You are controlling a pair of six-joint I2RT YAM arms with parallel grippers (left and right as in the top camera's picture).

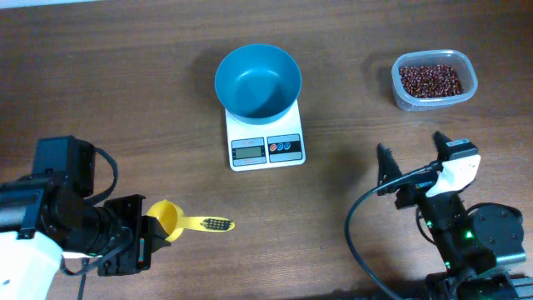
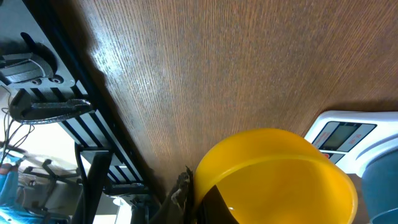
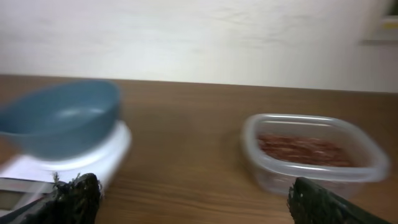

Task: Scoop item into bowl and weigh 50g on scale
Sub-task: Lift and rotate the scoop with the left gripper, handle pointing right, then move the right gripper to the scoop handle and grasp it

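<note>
Beans (image 1: 430,80): loose in a clear tub (image 1: 396,90) near the far right corner of the surface (image 1: 100,75).
Bowl (image 1: 258,83): empty, seated on the scale (image 1: 266,148), mid-surface toward the far edge.

Left pincer (image 1: 151,232): closed. By the wrist view it grips the cup wall of the yellow scoop (image 1: 171,218), near the left end of the near edge, with the handle pointing away from it.
Right pincer (image 1: 412,154): fingers wide apart, holding nothing, on the near side of the tub.

Handling (judgement):
- The beans are hard, tiny and free-rolling, so they cannot be pinched and only the scoop can move them.
- The scoop looks like light, stiff plastic. A rim hold may let it twist under load.
- The tub is thin and light and likely to skid when dug into, so brace its wall.
- The bowl sits unfixed on the scale, so tip the beans in gently.
</note>
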